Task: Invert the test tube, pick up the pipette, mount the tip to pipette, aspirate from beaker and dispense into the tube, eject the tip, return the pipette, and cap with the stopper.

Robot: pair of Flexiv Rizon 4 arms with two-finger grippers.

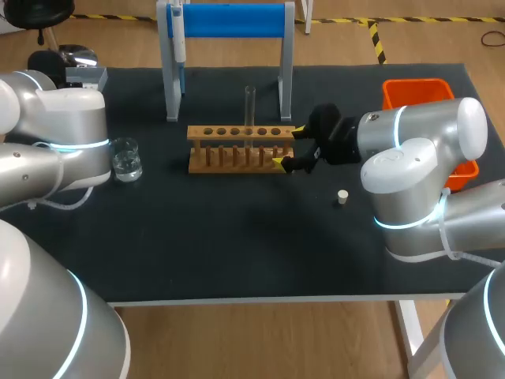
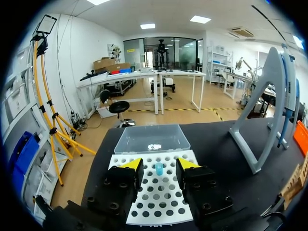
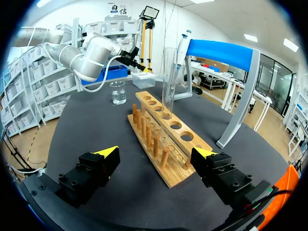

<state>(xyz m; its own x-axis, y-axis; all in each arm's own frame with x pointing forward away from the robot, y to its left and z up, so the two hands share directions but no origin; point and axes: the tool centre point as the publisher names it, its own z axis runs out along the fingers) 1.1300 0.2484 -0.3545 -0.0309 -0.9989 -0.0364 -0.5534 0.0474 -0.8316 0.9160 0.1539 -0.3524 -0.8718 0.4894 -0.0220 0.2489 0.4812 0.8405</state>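
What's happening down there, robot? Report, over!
Left fingers open over tip box. Right fingers open at wooden rack's end. Test tube upright in rack, untouched. Nothing blocking it.

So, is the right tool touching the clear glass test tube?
Apart. Right wrist view shows the right tool short of the clear glass test tube in the wooden rack.

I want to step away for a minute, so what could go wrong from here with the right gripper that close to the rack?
The open right gripper sits at the wooden rack's end; a nudge could tip the tall test tube standing in it. The loose stopper lies near that arm and might get swept away.
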